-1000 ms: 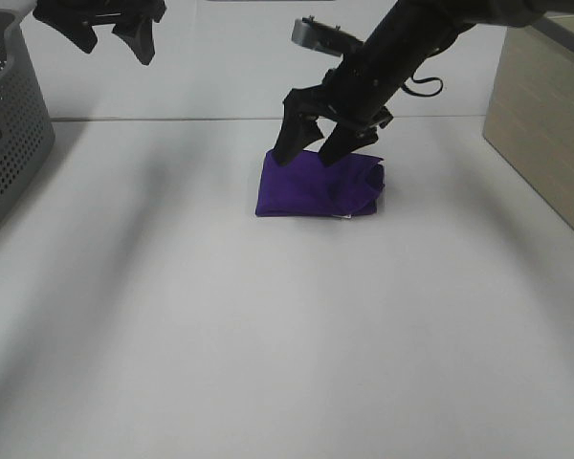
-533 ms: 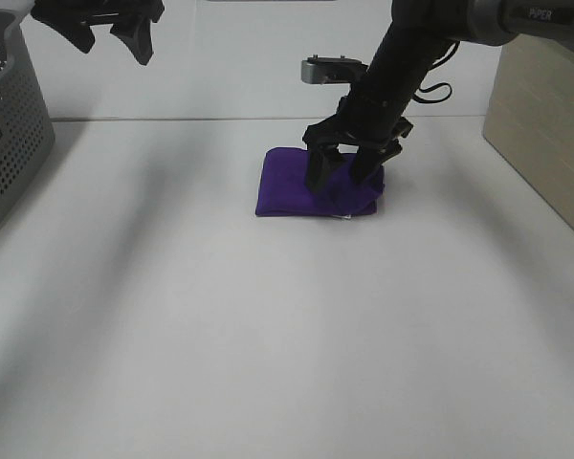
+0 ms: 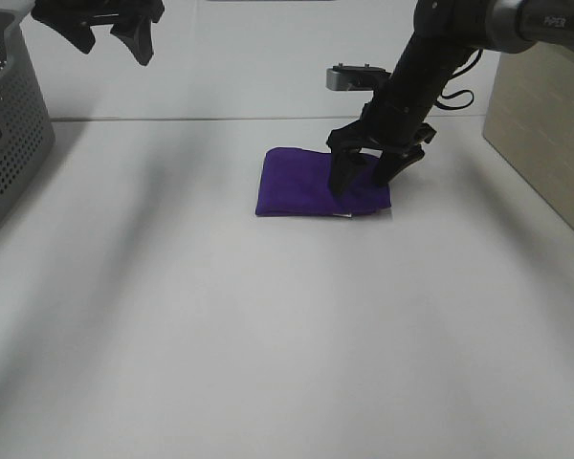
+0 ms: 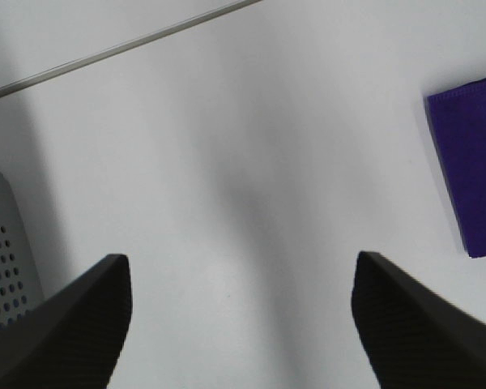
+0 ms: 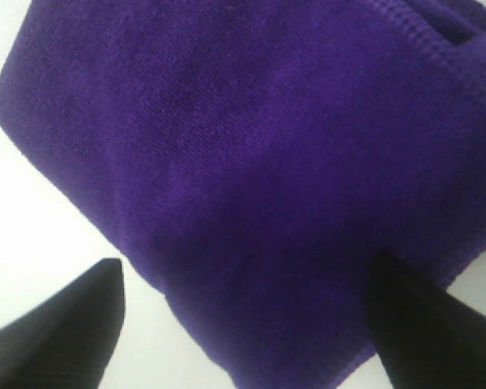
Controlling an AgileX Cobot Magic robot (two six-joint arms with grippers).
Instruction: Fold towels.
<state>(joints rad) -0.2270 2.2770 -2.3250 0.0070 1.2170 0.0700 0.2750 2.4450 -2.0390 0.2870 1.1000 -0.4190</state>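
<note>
— Purple cloth first: where does the towel (image 3: 306,184) lie?

— Folded into a compact rectangle on the white table (image 3: 268,325), toward the far side and a little right of the middle. A small white tag shows at its near edge (too small to read).

— And the right gripper (image 3: 371,178)?

— It stands over the right end of the towel, pointing down, with its two fingers spread apart. One fingertip sits over the cloth, the other at its right edge. From the high camera I cannot tell whether the tips press on the fabric or stay just above it. The right wrist view shows both dark fingertips wide apart with the purple weave filling the space between them; nothing is pinched.

— The left gripper (image 3: 110,38)?

— Raised high at the far left, well apart from the towel, fingers spread and empty. Its wrist camera looks down on bare table, with one corner of the towel at the frame's edge.

— Anything else around?

— A grey perforated basket (image 3: 10,143) on the left edge, and a pale wood-coloured box (image 3: 545,124) on the right.
</note>
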